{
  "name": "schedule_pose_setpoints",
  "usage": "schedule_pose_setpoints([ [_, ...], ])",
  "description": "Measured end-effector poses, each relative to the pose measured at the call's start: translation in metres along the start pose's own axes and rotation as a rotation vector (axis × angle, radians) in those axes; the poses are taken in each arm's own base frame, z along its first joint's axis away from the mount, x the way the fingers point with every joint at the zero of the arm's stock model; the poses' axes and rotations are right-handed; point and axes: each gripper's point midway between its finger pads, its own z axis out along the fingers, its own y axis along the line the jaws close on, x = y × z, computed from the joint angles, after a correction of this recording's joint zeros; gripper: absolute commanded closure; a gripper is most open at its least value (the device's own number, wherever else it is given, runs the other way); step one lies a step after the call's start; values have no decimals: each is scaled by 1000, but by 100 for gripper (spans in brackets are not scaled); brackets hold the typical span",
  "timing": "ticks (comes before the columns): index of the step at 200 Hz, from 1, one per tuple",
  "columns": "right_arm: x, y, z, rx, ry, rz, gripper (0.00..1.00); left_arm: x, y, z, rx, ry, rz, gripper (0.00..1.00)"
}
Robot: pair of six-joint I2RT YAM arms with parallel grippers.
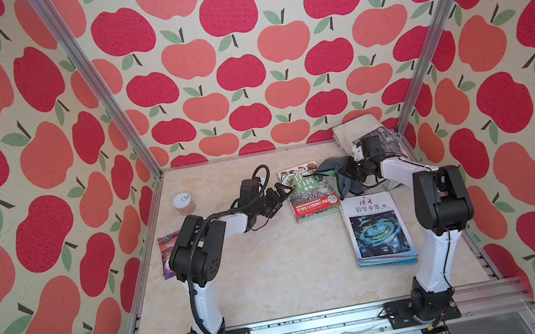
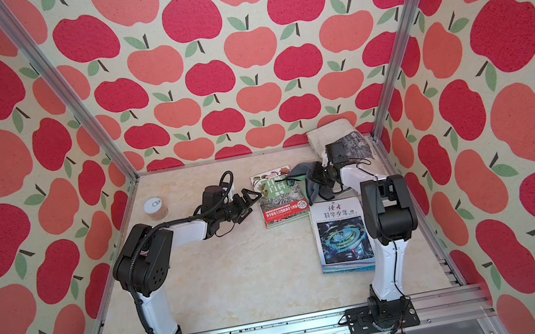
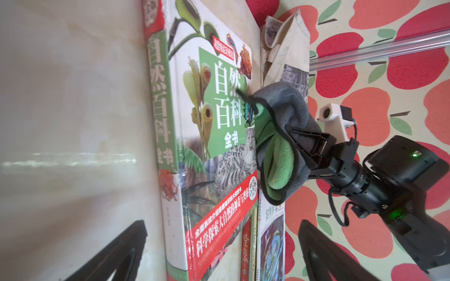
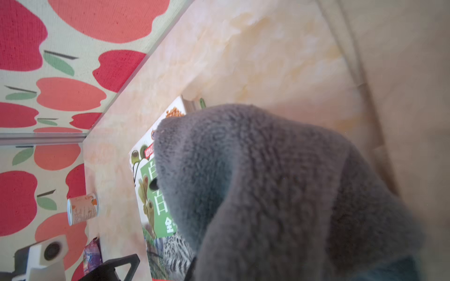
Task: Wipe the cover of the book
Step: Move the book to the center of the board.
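The book lies flat mid-table; its cover is green and white with plants and a red band. My right gripper is shut on a grey and green cloth, which hangs at the book's far right edge. The cloth fills the right wrist view and hides the jaws, with the book showing beside it. My left gripper stands open at the book's left edge, holding nothing. In the left wrist view the book lies between its fingers.
A blue-covered magazine lies right of the book, near the right arm. A white-lidded can and a purple snack packet sit at the left. A folded cream bag lies in the back right corner.
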Motion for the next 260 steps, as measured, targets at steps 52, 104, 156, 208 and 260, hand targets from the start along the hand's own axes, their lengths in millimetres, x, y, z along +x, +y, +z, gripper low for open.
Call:
schedule_pose_setpoints([
  [52,-11,6,50,29,82,-59,98,-26,15,31,-89,-29,22,1],
  [104,37,8,81,-18,200,-78,98,-40,13,44,-96,-47,26,1],
  [156,91,46,85,-100,226,-170,98,-47,31,16,-115,-102,2,1],
  [208,164,74,69,-122,289,-249,98,-36,60,-37,-193,-177,-10,1],
  [260,223,66,25,-27,364,-340,98,28,67,-77,-213,-156,16,1],
])
